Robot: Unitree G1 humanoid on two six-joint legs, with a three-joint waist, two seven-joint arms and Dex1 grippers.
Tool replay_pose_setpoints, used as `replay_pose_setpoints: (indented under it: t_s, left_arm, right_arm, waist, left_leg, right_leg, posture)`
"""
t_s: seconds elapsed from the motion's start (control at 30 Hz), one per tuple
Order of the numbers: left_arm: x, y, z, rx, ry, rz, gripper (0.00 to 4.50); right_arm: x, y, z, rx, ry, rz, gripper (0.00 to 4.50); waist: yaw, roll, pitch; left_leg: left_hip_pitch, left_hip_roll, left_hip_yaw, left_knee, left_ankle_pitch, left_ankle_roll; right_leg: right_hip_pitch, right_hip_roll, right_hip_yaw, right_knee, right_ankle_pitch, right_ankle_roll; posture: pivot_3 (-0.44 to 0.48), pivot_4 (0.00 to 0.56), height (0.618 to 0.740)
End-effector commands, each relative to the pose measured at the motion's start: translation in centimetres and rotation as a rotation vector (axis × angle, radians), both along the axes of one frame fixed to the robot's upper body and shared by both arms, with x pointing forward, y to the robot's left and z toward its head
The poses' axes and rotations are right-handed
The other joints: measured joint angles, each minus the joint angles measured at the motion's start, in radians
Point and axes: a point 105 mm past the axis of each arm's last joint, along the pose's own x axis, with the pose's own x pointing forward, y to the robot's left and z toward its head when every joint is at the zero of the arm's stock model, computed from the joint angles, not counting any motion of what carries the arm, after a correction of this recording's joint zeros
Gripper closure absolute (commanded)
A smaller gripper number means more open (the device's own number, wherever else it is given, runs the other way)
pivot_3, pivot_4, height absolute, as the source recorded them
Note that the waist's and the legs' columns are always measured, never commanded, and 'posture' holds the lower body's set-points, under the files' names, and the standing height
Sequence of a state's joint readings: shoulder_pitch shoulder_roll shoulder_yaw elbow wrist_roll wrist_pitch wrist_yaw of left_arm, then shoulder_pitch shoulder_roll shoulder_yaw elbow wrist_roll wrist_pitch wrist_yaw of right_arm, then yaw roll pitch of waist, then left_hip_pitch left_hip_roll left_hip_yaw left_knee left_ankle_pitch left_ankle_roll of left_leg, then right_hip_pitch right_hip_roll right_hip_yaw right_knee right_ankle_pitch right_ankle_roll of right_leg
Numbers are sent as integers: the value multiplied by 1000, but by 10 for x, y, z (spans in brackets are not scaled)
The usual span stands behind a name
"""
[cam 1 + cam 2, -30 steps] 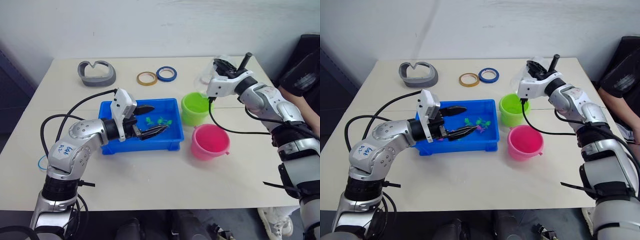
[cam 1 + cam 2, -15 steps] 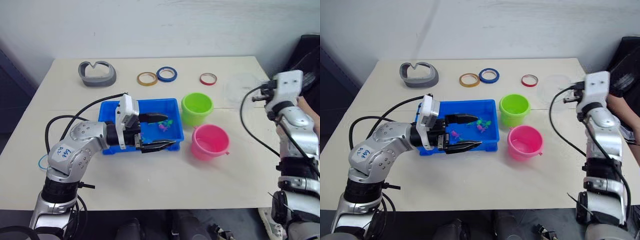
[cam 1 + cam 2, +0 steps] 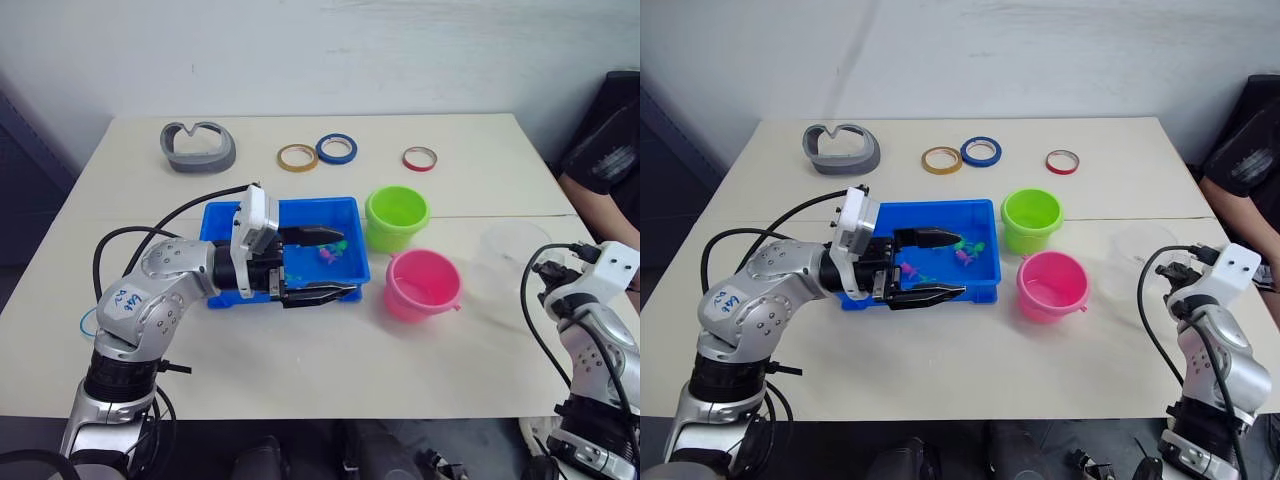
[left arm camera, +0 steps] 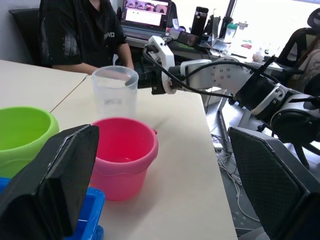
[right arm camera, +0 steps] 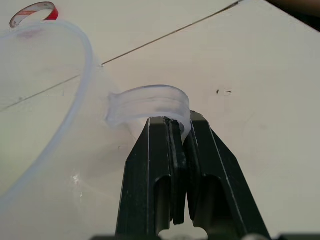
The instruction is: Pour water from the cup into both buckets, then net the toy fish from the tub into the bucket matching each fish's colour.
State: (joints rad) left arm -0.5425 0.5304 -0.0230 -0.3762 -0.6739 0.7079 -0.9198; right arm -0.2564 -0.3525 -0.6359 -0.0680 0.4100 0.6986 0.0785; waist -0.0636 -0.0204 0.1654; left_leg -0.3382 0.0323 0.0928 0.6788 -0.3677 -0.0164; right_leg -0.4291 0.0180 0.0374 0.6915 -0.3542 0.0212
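right hand (image 5: 176, 131) pinches cup (image 3: 512, 262) handle | pink bucket (image 3: 424, 283) beside

Left arm: reaching rightward, left gripper (image 3: 325, 265) holding its fingers spread apart;
Right arm: sitting near right, right gripper (image 5: 176, 131) pinching closed.

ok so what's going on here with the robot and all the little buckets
The right gripper is shut on the handle of the clear, wide plastic cup, which stands upright on the table to the right of the bright pink bucket. The lime green bucket sits just behind the pink one. The left gripper hangs open over the shallow blue rectangular tub, where tiny pink and green toy fish lie. No fish show in either bucket.
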Motion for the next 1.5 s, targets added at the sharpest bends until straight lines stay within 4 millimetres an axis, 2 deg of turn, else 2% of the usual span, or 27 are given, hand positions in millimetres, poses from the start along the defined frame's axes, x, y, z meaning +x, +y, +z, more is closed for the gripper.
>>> replay_pose_setpoints:
  t_s: [0.03,0.07,0.17,0.2,0.23,0.4,0.57,0.63,0.7,0.73,0.8,0.83,0.9,0.93,1.0,1.07,1.2,1.3,1.4,1.5]
  left_arm:
    - [-5,-1,8,-18,-23,-36,0]
    - [-5,-1,8,-16,-22,-37,0]
    - [-6,-1,8,-13,-22,-41,0]
    - [-6,-1,8,-13,-21,-42,0]
    - [-5,-1,8,-12,-21,-42,0]
    - [-4,-1,6,-10,-15,-46,0]
    - [-1,-1,4,-20,-6,-31,0]
    - [-1,0,4,-27,-1,-25,0]
    - [-2,-1,3,-30,-4,-28,0]
    - [-3,-1,3,-39,-4,-29,0]
    - [-3,-1,5,-55,-4,-28,0]
    - [-3,-1,7,-64,2,-25,0]
    - [-4,2,8,-69,8,-19,0]
    - [-4,8,6,-62,17,10,0]
    - [-3,20,2,-47,28,82,0]
    - [-4,36,-5,-30,40,172,0]
    - [-9,65,-19,5,73,328,0]
    - [-16,96,-30,26,109,482,0]
    - [-33,144,-48,98,163,683,0]
    - [-51,183,-59,176,215,789,0]
  right_arm:
    - [-13,-12,-8,-40,16,-45,4438]
    - [-16,-15,-12,-36,20,-55,4438]
    - [-22,-17,-14,-43,17,-62,3464]
    - [-24,-17,-13,-49,15,-62,2886]
    - [-26,-17,-12,-59,15,-61,2535]
    - [-47,-15,3,-156,12,-47,90]
    - [-74,-12,34,-313,-6,-48,27]
    - [-79,-8,59,-333,-87,-30,27]
    - [-76,0,87,-354,-180,27,27]
    - [-66,15,108,-363,-257,134,27]
    - [-54,42,134,-355,-353,319,27]
    - [-46,66,144,-340,-383,469,27]
    - [-37,101,153,-331,-395,689,27]
    - [-35,127,153,-338,-389,861,27]
    - [-34,162,149,-344,-364,1108,27]
    - [-34,185,143,-350,-340,1282,27]
    - [-33,211,134,-374,-322,1482,27]
    - [-30,228,130,-365,-331,1580,27]
    - [-30,239,120,-381,-329,1676,27]
    - [-32,246,113,-375,-325,1746,27]
  waist:
    - [6,0,0]
    - [7,0,0]
    - [9,0,0]
    - [9,0,0]
    - [9,0,0]
    - [7,0,0]
    - [10,0,0]
    - [8,0,0]
    - [7,0,0]
    - [6,0,0]
    - [1,0,0]
    - [0,0,0]
    - [3,-1,0]
    - [4,-2,0]
    - [5,-1,0]
    - [7,-2,1]
    - [10,-4,1]
    - [12,-5,2]
    - [5,-7,2]
    - [6,-7,2]
  left_leg:
    - [0,0,0,0,0,0]
    - [0,0,0,0,0,0]
    - [0,0,0,0,0,0]
    - [0,0,0,0,0,0]
    - [0,0,0,-1,0,0]
    - [0,0,0,-1,0,0]
    - [0,0,0,-2,0,0]
    - [0,0,0,-2,0,0]
    - [0,-1,0,-2,0,0]
    - [1,-1,0,-2,0,0]
    - [2,-1,3,-2,0,0]
    - [2,-1,3,-2,0,0]
    - [3,0,2,-3,0,-1]
    - [3,1,1,-4,0,-1]
    - [2,1,0,-6,1,-2]
    - [3,1,0,-9,1,-2]
    - [2,2,0,-10,0,0]
    - [0,2,-1,-10,-1,2]
    - [0,2,-2,-10,-2,2]
    - [0,2,-2,-11,-2,2]
  right_leg:
    - [0,0,0,0,0,0]
    - [0,0,0,-1,0,0]
    - [1,0,0,-1,0,0]
    - [1,0,0,-1,0,0]
    - [1,0,0,-1,0,0]
    - [1,0,0,-2,0,0]
    - [1,0,0,-2,0,0]
    - [1,0,0,-2,0,0]
    - [1,0,1,-2,0,1]
    - [1,0,1,-2,0,1]
    - [2,1,4,-1,1,2]
    - [2,2,4,-2,1,2]
    - [2,5,5,-2,1,2]
    - [2,6,5,-3,1,2]
    - [1,8,7,-4,1,2]
    - [1,8,7,-6,1,2]
    - [1,7,6,-11,1,2]
    - [1,4,3,-13,1,2]
    - [1,2,1,-14,1,2]
    - [1,1,-1,-14,1,2]
  posture:
    - [0,150,740]
    - [0,150,740]
    - [0,150,740]
    - [0,150,740]
    - [0,150,740]
    - [0,150,740]
    - [0,150,740]
    - [0,150,740]
    - [0,150,740]
    - [0,150,740]
    - [0,150,740]
    - [0,150,740]
    - [0,150,740]
    - [0,150,740]
    - [0,150,740]
    - [0,150,740]
    - [0,150,740]
    - [0,150,740]
    - [0,150,740]
    - [0,150,740]
